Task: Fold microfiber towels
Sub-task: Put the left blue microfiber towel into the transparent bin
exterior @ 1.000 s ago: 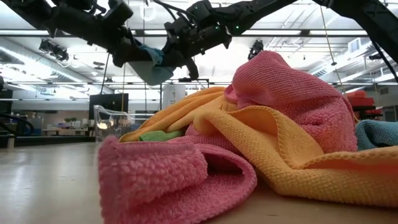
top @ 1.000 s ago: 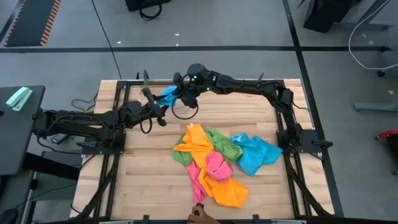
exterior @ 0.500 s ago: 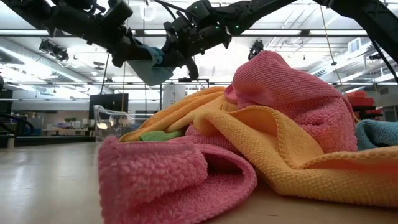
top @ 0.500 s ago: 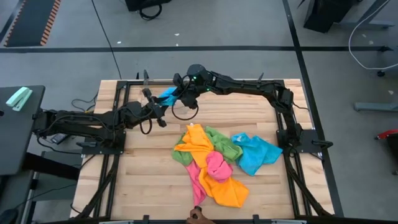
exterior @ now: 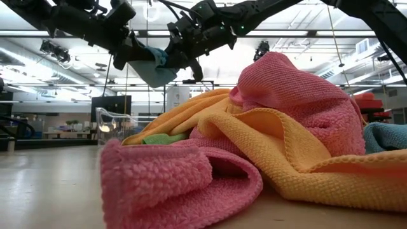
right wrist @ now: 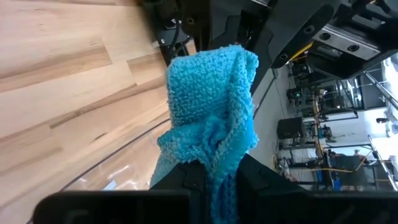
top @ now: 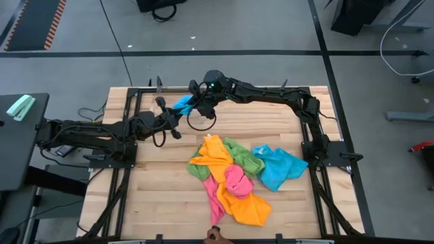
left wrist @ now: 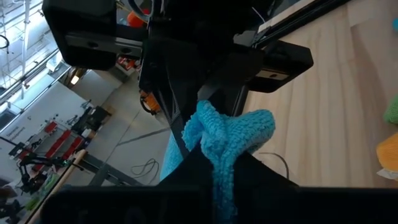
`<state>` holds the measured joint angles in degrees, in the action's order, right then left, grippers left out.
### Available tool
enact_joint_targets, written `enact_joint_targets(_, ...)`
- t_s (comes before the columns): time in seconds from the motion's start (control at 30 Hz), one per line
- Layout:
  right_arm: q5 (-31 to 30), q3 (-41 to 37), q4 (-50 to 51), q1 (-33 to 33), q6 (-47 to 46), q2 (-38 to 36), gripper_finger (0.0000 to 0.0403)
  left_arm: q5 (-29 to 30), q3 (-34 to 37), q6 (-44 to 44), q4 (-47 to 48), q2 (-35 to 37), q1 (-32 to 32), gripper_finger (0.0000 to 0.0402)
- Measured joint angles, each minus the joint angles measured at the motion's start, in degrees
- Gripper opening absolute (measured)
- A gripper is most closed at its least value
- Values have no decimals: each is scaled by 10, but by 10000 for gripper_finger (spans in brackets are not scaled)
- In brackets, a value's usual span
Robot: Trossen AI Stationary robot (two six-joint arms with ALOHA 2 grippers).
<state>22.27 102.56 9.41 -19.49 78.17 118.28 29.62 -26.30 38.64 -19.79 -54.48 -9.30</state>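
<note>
Currently a blue towel [top: 183,104] is held aloft in the upper centre of the high view, pinched between the left gripper [top: 172,113] and the right gripper [top: 197,103], both clamped on its edges. Spreading before folding appears to be in hand. Next, the cloth likely needs stretching flat and lowering onto the table [top: 156,196], clear of the towel pile [top: 237,179].

Heap of towels [top: 237,177] on the worktop [top: 163,190], toward its front and right. Behind the heap, above the worktop's rear left, one towel [top: 182,105] held up between left gripper [top: 175,116] and right gripper [top: 196,103].
</note>
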Motion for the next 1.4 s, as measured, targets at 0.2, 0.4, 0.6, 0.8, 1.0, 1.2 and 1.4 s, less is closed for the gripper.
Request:
enact_joint_targets(0.2, -11, 0, -6, 0, -33, 0, 51, 26, -4, 26, 2, 8, 12, 21)
enact_joint_targets(0.4, -19, 1, -6, -1, -65, 0, 98, 56, -47, 25, 86, 4, 24, 21)
enact_joint_targets(0.6, -23, 0, 20, -2, -75, 1, 155, 58, -48, 1, 99, -8, 23, 21)
enact_joint_targets(0.8, -23, 0, 68, -17, -102, 1, 172, 68, -48, -37, 138, -8, 11, 21)
enact_joint_targets(1.0, -23, 0, 87, -31, -120, 1, 169, 75, -47, -52, 182, -33, -37, 21)
enact_joint_targets(1.2, -23, 0, 114, -36, -123, 1, 169, 72, -47, -30, 180, -76, -82, 21)
enact_joint_targets(1.4, -23, 0, 142, -36, -107, 1, 168, 105, -47, 16, 140, -128, -105, 21)
